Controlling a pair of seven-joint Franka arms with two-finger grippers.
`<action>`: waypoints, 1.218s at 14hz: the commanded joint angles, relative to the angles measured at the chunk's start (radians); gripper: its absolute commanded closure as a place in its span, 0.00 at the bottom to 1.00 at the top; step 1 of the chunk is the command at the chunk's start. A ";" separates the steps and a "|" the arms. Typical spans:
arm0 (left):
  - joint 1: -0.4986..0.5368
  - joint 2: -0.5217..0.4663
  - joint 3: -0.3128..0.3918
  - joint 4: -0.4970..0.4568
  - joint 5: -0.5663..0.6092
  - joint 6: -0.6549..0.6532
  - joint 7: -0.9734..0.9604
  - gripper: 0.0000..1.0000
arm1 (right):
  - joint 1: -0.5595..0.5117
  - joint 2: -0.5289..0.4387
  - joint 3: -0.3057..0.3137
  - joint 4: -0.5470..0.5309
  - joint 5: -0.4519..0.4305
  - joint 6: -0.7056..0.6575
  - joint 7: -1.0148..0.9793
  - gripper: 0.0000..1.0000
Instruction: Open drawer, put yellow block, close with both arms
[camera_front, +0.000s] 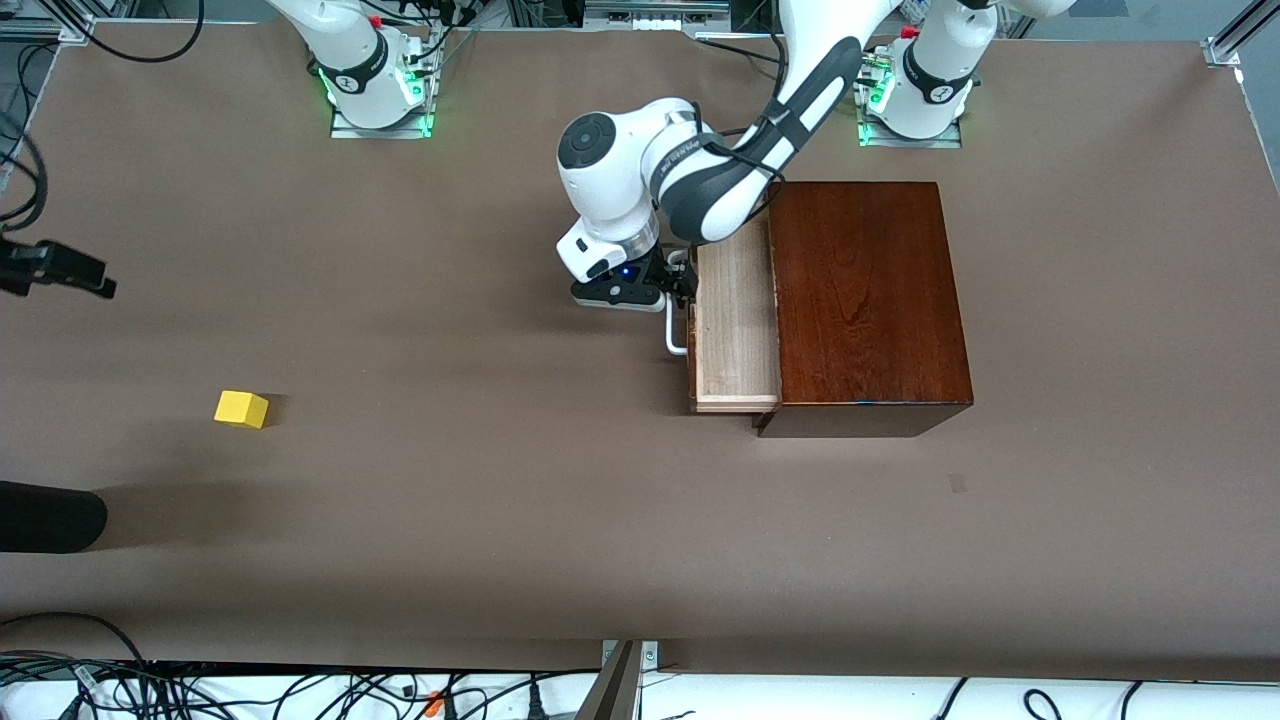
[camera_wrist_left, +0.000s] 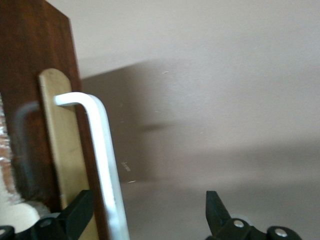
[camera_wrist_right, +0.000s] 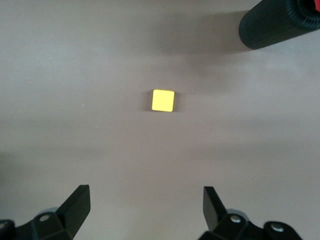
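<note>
The drawer (camera_front: 735, 320) of the dark wooden box (camera_front: 865, 290) stands partly pulled out toward the right arm's end of the table, and its pale tray shows empty. My left gripper (camera_front: 683, 285) is at the white bar handle (camera_front: 672, 335). In the left wrist view the gripper (camera_wrist_left: 148, 200) is open, with the handle (camera_wrist_left: 102, 150) between the jaws close to one finger (camera_wrist_left: 80, 210), in front of the dark drawer front (camera_wrist_left: 30, 60). The yellow block (camera_front: 240, 408) lies on the table toward the right arm's end. My right gripper (camera_wrist_right: 145, 192) is open and empty, high over the table beside the block (camera_wrist_right: 163, 100).
A black ribbed cylinder (camera_front: 50, 520) lies at the table's edge near the block and also shows in the right wrist view (camera_wrist_right: 280, 20). My right gripper (camera_front: 60, 270) juts in at the same edge. The right arm's base (camera_front: 370, 70) stands at the back.
</note>
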 joint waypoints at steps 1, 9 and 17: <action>-0.010 -0.009 -0.004 0.096 0.027 -0.132 -0.001 0.00 | -0.005 0.103 0.003 0.082 0.002 0.024 -0.032 0.00; 0.112 -0.210 -0.002 0.119 -0.155 -0.248 0.135 0.00 | -0.002 0.235 0.006 -0.212 0.008 0.516 -0.023 0.00; 0.375 -0.374 -0.004 0.119 -0.254 -0.444 0.499 0.00 | -0.005 0.347 0.006 -0.367 0.092 0.848 -0.006 0.00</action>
